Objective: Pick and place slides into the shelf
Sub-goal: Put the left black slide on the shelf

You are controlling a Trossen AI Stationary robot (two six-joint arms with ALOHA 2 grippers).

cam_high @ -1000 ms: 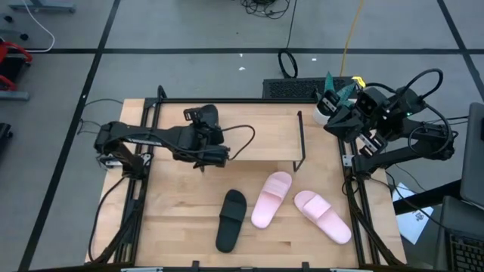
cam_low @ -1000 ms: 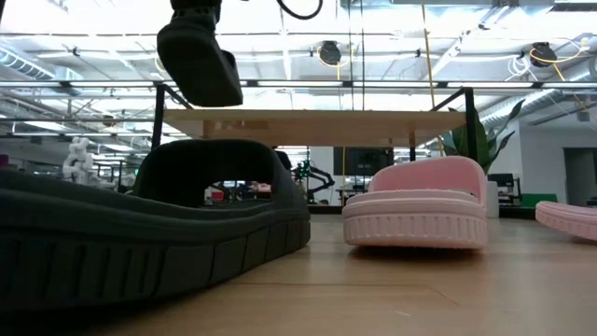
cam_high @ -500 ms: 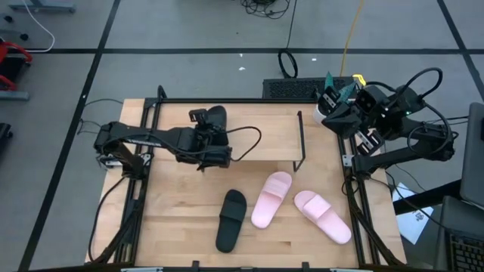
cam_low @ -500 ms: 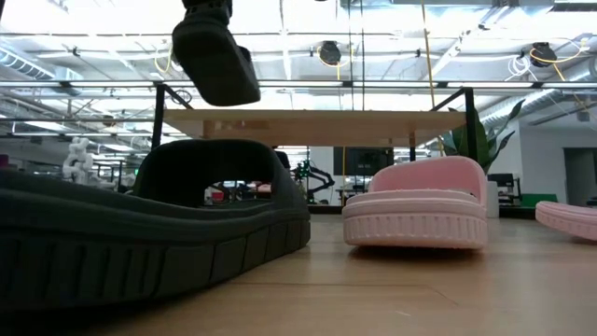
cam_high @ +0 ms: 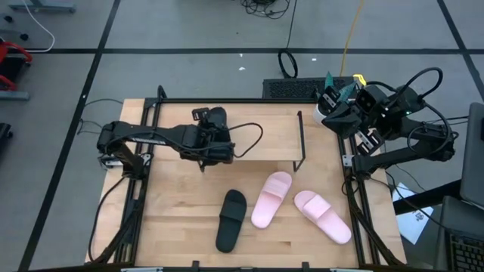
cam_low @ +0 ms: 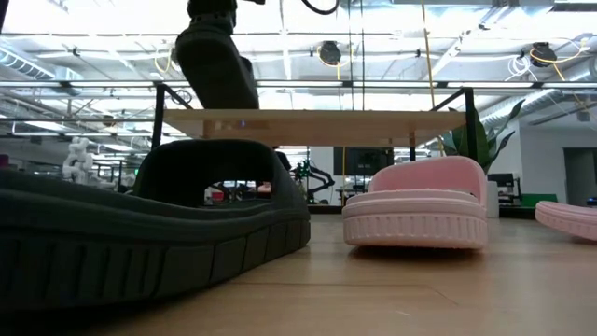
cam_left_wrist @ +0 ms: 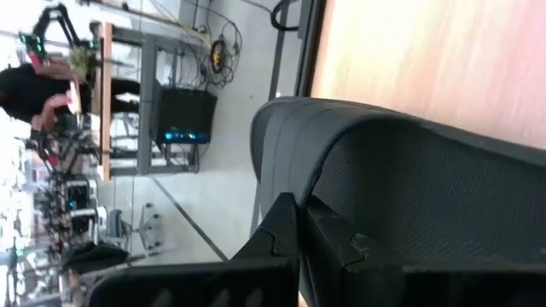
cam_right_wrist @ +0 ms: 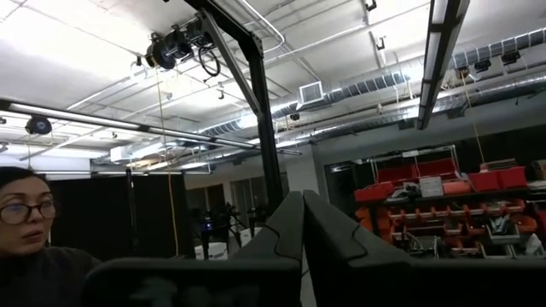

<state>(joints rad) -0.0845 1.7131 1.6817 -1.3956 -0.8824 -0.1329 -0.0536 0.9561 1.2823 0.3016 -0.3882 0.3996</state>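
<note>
The left claw [cam_high: 214, 127] is gripping a black slide [cam_low: 216, 65], carrying it above the shelf [cam_high: 266, 128] top; it should lower until the sole sits flat before releasing. The right claw [cam_high: 333, 103], fingers closed together, is waiting off the table [cam_high: 181, 219]. No writing is readable.

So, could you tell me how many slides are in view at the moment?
4: one black slide held by the left gripper above the shelf, another black slide on the table, and two pink slides beside it.
</note>
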